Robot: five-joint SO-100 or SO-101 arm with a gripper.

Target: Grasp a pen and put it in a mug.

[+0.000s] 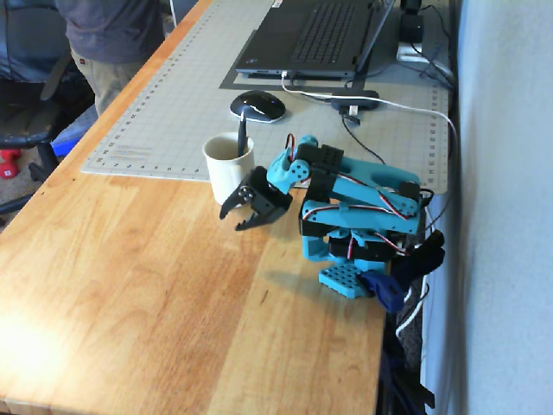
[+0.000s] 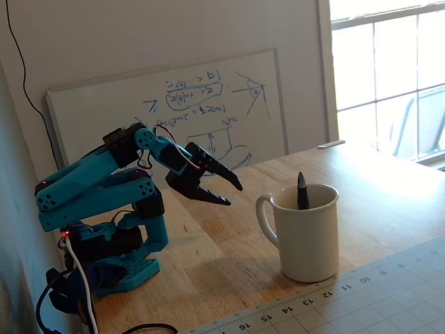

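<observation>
Hand (image 2: 228,193) empty, parted, beside mug (image 2: 306,235); pen (image 2: 302,191) inside, barrel hidden, tip showing.

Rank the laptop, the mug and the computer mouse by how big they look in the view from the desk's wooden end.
1. laptop, by far the largest.
2. mug, which stands nearer the camera than the mouse.
3. mouse.

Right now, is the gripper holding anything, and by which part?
Nothing. The gripper is open and empty, clear of the mug; the pen stands inside the mug.
</observation>
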